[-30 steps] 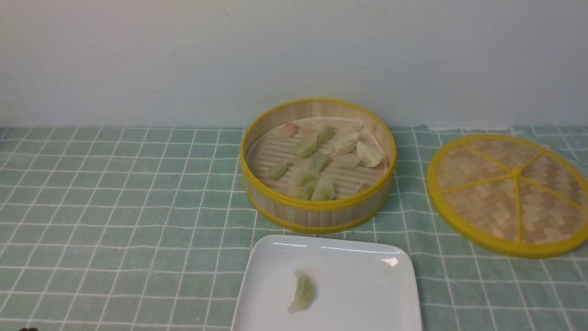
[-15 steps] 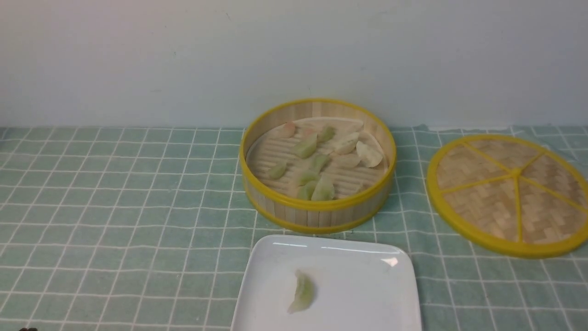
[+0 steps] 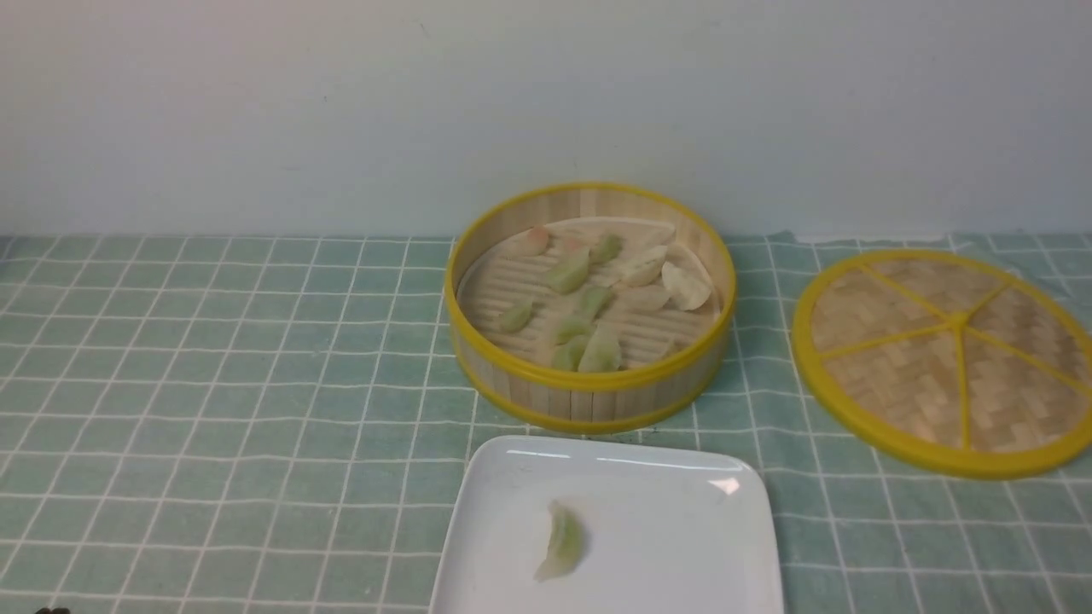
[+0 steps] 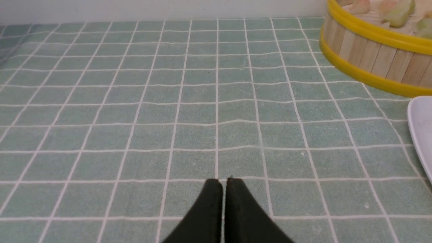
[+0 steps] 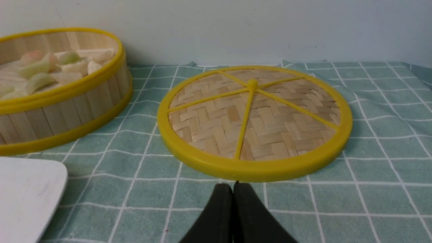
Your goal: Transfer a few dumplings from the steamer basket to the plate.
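Resting near the far edge of the surface [image 3: 213, 409], at its middle, the steamer basket [image 3: 589, 396] held about a dozen dumplings [image 3: 589, 298] on its slatted floor: pale green ones toward the near wall, cream-white ones to the right, and a pinkish one at the far left. The white square plate [image 3: 682, 546] lay at the near edge, just in front of the basket, and carried a single green dumpling [image 3: 560, 542] left of its centre. The woven basket lid [image 3: 947, 358] lay flat toward the far right corner, apart from the basket.

The left gripper [image 4: 223, 182] was clenched with nothing between its jaws, low over the checked cloth well to the left of the basket. The right gripper [image 5: 233, 185] was likewise clenched and empty, well short of the lid's near rim.

Judged by their gloss and translucence, the dumplings were probably light, soft and slippery, and liable to deform or slide out under a hard pinch. A gentle hold across the plump middle of the crescent, jaws on its two broad faces, appeared safer than a hold on the thin pleated edge. The green pair against the near wall touched each other and would likely need separating; the lone green one on the left of the floor looked easiest to reach.
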